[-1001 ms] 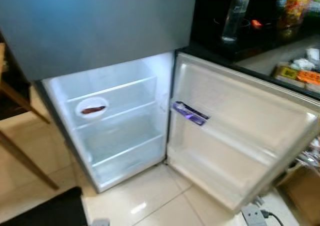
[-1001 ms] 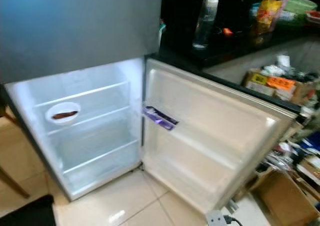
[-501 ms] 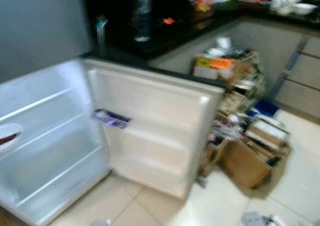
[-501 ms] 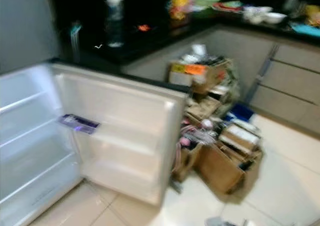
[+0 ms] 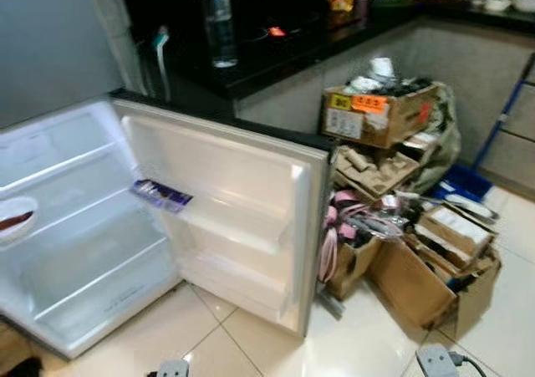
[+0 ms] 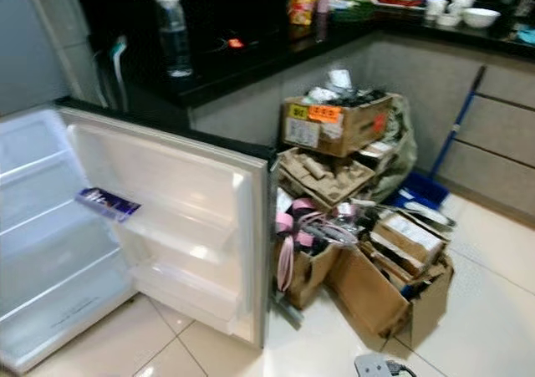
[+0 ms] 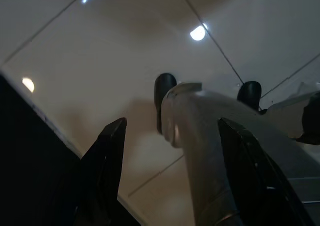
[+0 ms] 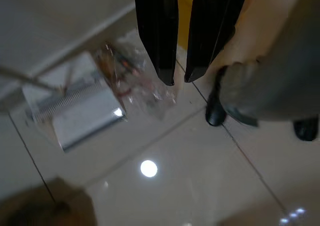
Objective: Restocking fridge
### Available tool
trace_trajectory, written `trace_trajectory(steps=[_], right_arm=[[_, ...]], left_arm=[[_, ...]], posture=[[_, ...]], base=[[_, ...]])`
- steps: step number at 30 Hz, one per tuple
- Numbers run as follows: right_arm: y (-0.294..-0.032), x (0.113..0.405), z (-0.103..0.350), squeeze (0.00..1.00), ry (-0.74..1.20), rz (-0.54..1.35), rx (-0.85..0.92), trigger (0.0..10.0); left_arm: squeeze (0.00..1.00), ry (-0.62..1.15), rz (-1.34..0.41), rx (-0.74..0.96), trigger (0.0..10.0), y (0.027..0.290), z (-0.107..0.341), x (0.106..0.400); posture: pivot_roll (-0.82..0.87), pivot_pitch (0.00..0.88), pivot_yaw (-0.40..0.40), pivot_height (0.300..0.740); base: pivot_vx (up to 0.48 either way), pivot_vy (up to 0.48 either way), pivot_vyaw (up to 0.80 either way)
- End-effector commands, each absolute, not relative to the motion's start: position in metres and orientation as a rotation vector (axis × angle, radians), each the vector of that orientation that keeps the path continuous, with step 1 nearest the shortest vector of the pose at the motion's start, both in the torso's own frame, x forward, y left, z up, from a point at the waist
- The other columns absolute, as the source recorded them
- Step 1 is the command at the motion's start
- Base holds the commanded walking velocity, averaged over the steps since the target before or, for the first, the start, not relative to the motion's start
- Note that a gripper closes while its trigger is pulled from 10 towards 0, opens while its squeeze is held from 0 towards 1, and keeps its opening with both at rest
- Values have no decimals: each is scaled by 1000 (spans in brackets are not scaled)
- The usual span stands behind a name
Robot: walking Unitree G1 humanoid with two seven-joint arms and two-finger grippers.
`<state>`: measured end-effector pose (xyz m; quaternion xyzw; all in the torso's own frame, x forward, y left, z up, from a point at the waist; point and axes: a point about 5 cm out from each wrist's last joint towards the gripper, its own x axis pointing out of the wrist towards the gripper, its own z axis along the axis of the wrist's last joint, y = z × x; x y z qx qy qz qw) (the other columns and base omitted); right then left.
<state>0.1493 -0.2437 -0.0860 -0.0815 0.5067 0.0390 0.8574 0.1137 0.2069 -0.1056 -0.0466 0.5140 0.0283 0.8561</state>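
The fridge [image 5: 75, 252] stands open at the left, lit inside, with bare glass shelves. A white bowl [image 5: 12, 221] holding something dark red sits on a shelf at the far left edge. The fridge door [image 5: 234, 201] swings out toward me, and a purple packet [image 5: 161, 196] lies in its upper door shelf. My left gripper [image 7: 172, 123] hangs open above the tiled floor, beside my own silver leg. My right gripper [image 8: 178, 80] also points down at the floor, fingers nearly touching and nothing seen between the tips.
A clear water bottle [image 5: 219, 26] stands on the black counter [image 5: 284, 51] behind the door. Cardboard boxes [image 5: 418, 268] full of clutter crowd the floor right of the door, with a blue broom [image 6: 456, 135] beyond. Parts of my own arms show over the tiles.
The camera has swung to the right. The fridge has slid to the left of the picture, and the boxes and counter corner have come into view.
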Motion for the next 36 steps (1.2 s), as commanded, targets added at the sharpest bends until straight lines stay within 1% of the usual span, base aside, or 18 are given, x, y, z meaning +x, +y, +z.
trace_trajectory(steps=[1,8,11,12,15,16,20,24,27,29,30,31,32,35,36], right_arm=[[-241,159,-82,0,1013,63,-126,10000],[-250,170,-75,0,956,-5,-90,10000],[-268,181,-64,0,896,-116,-82,10000],[-268,181,-64,0,896,-116,-82,10000],[-287,191,-52,0,843,-236,-77,10000],[-287,191,-52,0,843,-236,-77,10000],[-304,205,-36,0,773,-326,-84,10000],[-322,218,-17,0,692,-408,-129,10000],[-329,225,-8,0,652,-440,-138,10000],[-338,235,7,0,573,-495,-98,10000],[-341,244,17,0,505,-504,-41,10000],[-342,252,26,0,444,-501,3,10000],[-342,252,26,0,444,-501,3,10000],[-344,279,59,0,273,-452,92,10000],[-344,279,59,0,273,-452,92,10000]], left_arm=[[0,1107,64,-83,10000,211,-107,106],[0,1103,58,-83,10000,211,-107,107],[0,1100,54,-85,10000,211,-107,108],[0,1100,54,-85,10000,211,-107,108],[0,1097,53,-85,10000,210,-106,109],[0,1097,53,-85,10000,210,-106,109],[0,1095,49,-85,10000,209,-106,109],[0,1094,38,-85,10000,208,-106,109],[0,1094,37,-86,10000,208,-106,110],[0,1093,38,-88,10000,208,-106,110],[0,1092,39,-90,10000,208,-106,110],[0,1092,40,-91,10000,208,-106,110],[0,1092,40,-91,10000,208,-106,110],[0,1092,38,-93,10000,208,-106,109],[0,1092,38,-93,10000,208,-106,109]], posture=[[-82,15,8,740],[-82,15,8,740],[-81,13,11,740],[-81,13,11,740],[-81,13,8,740],[-81,13,8,740],[-81,13,7,740],[-79,15,6,740],[-78,14,4,740],[-78,14,4,740],[-75,16,5,740],[-75,16,5,740],[-75,16,5,740],[-77,17,8,740],[-77,17,8,740]], base=[[0,0,788],[0,0,779],[0,0,783],[0,0,788],[0,0,0],[0,0,0],[0,0,0],[0,0,0],[0,0,0],[0,0,0],[0,0,0],[0,0,0],[0,0,0],[0,0,0],[0,0,0]])
